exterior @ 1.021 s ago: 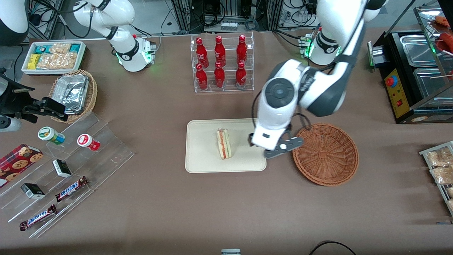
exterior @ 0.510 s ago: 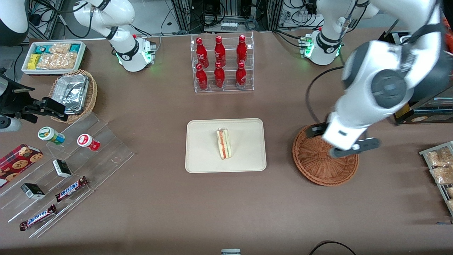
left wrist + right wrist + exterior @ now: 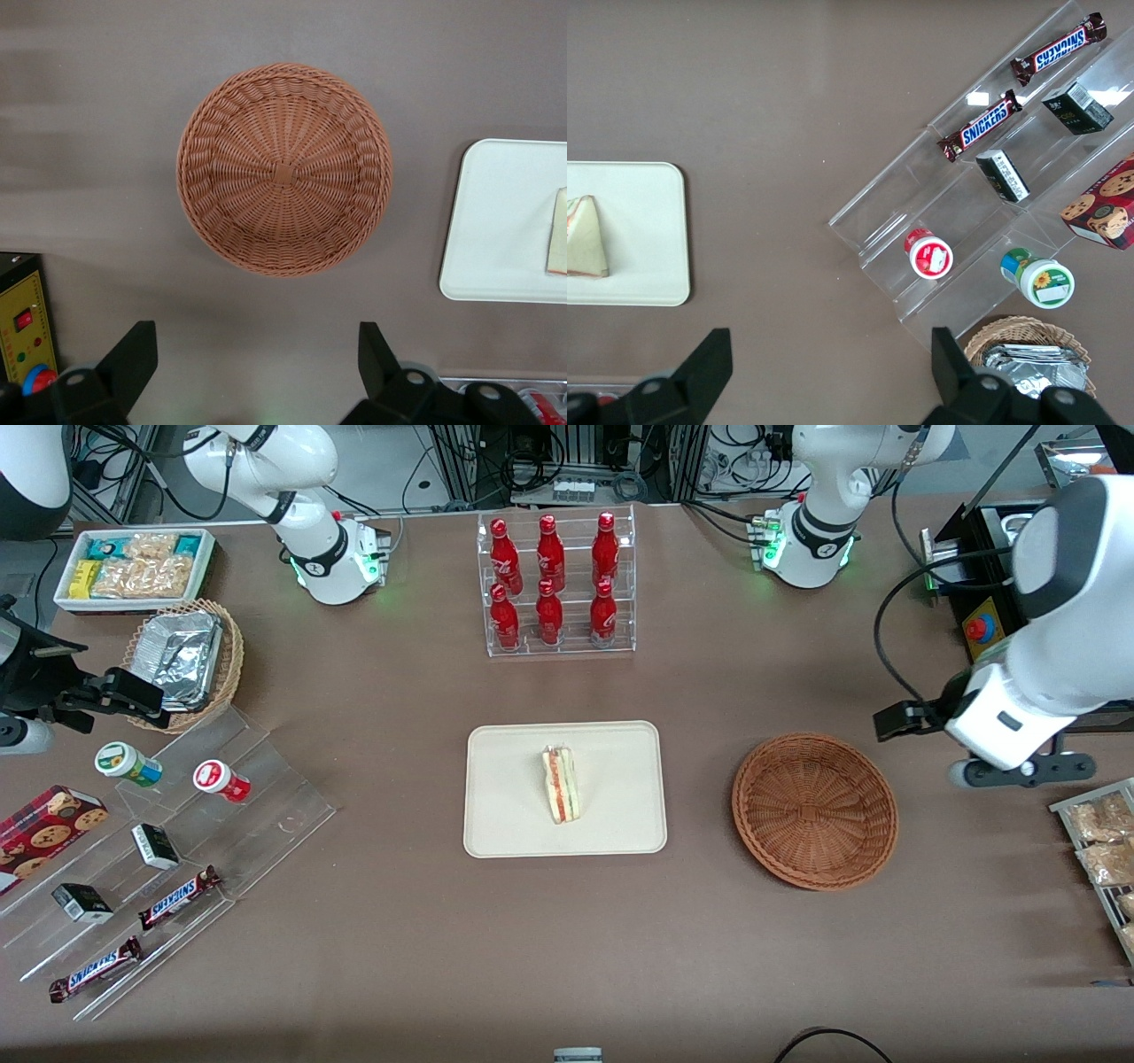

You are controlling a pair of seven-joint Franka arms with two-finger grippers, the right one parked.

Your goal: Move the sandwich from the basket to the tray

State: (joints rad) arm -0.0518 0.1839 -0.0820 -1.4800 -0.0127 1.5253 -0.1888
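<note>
The sandwich (image 3: pixel 561 784), a pale wedge with a red and green edge, lies on the cream tray (image 3: pixel 514 824) at mid-table. The round reddish-brown wicker basket (image 3: pixel 815 810) beside the tray holds nothing. My left gripper (image 3: pixel 1001 731) hangs above the bare table, off the basket toward the working arm's end, near the black appliance. The left wrist view shows the gripper (image 3: pixel 255 354) open with nothing between its fingers (image 3: pixel 133 354), looking down on the basket (image 3: pixel 283 168), the tray (image 3: pixel 500 221) and a sliver of the sandwich (image 3: pixel 558 232).
A clear rack of red bottles (image 3: pixel 555 584) stands farther from the camera than the tray. A black appliance with metal trays (image 3: pixel 1019 620) and a rack of snack packets (image 3: pixel 1103 841) flank the gripper. Acrylic steps with snacks (image 3: pixel 159 850) lie toward the parked arm's end.
The left arm swung from the tray's edge, over the basket, out toward the working arm's end of the table. The sandwich stayed put on the tray.
</note>
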